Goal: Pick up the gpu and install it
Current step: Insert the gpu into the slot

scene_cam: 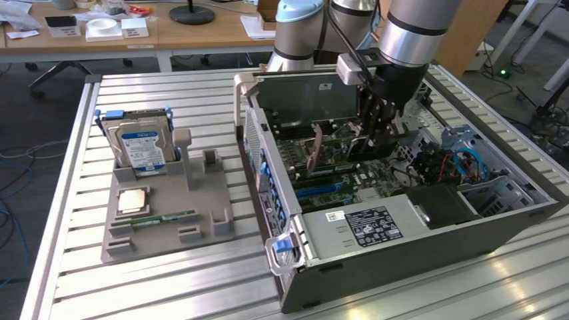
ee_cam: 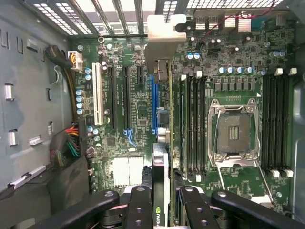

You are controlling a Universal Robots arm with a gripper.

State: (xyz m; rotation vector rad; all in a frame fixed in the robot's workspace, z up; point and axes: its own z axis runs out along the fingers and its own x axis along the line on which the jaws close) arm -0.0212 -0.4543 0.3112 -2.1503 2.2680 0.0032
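Wrist view | gripper (ee_cam: 164,193) jaws partly closed, clamping gpu (ee_cam: 161,160) edge-on | above motherboard (ee_cam: 131,143)

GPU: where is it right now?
In the wrist view the gpu is gripped edge-on in the tool, inside the open case over the motherboard, between the expansion slots and the memory slots beside the CPU socket.
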